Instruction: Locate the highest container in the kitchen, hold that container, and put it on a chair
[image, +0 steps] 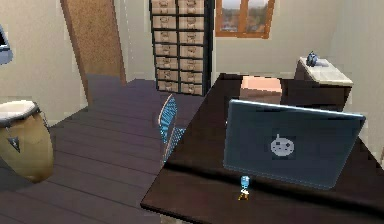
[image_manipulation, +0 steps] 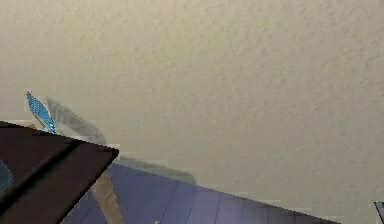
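Forward view: a dark worktop (image: 200, 170) fills the lower right. On it stands a laptop (image: 292, 143) with its lid raised, back toward the camera. Beyond the laptop lies a salmon box (image: 261, 87), and a small blue-and-yellow object (image: 245, 182) sits near the front edge. A blue chair (image: 170, 120) stands against the worktop's left side. A drum (image: 25, 140) stands at the far left on the dark plank floor (image: 90, 150). A tall drawer cabinet (image: 180, 45) stands at the back wall between a wooden door (image: 95, 40) and a window (image: 245, 17).

Arm side view: a beige wall (image_manipulation: 220, 80) rises above a dark worktop's corner and leg (image_manipulation: 110, 200). A blue sliver (image_manipulation: 40, 113) shows above it.

Which thing is the task's container cannot be told. The pincer's state cannot be told.
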